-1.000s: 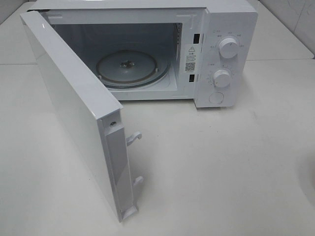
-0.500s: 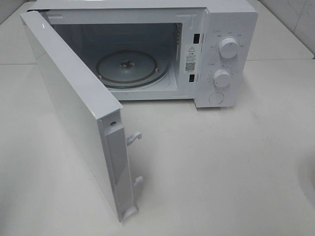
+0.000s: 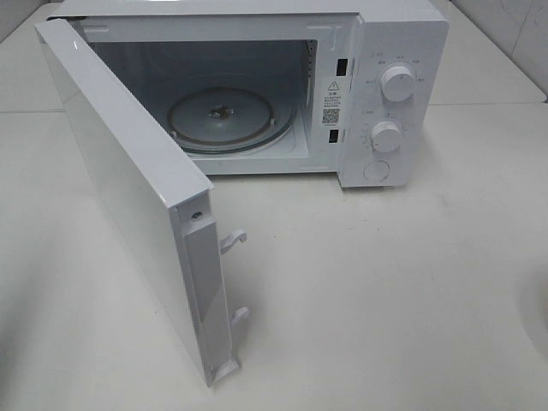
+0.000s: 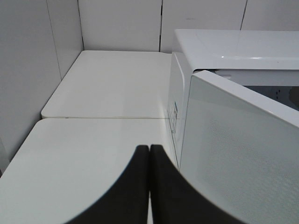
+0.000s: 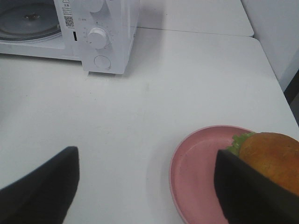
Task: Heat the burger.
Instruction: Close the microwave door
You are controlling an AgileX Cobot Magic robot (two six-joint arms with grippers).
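In the right wrist view the burger shows a golden-brown bun and green lettuce. It lies on a pink plate on the white table. My right gripper is open with nothing between its fingers. One dark finger covers part of the burger and plate. The white microwave stands with its door swung wide, and its glass turntable is bare. My left gripper is shut on nothing, close beside the outer face of the microwave door. The exterior high view shows neither gripper.
Two knobs and a round button sit on the microwave's control panel. The open door reaches far out over the left front of the table. A white wall borders the table on the left.
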